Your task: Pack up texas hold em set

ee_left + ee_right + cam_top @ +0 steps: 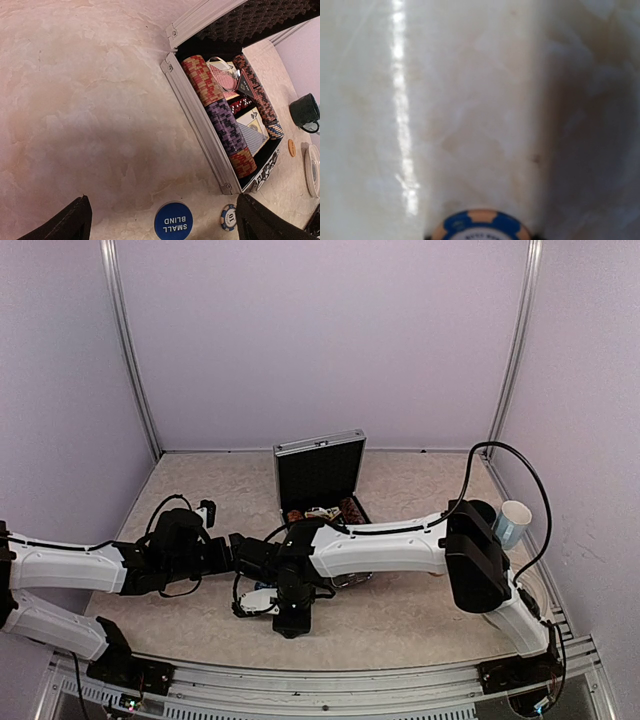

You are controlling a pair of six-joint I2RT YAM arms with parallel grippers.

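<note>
right pincer (292,618) hangs low over a blue-edged chip (480,227) on the table (75,100); i cannot tell whether it has clamped the chip. left pincer (162,197) stands wide apart, empty. the silver case (200,127) lies open, already holding chip rows (215,107) and cards (250,132); the small blind button (173,220) is just outside it, and the lid is unshut

Top external: high, nearside of the open aluminium case (320,475), looking down and forward, distant. Left wrist: close, left of the same case, facing it obliquely. Right wrist: nearside of case, almost touching tabletop (470,100), facing down.
</note>
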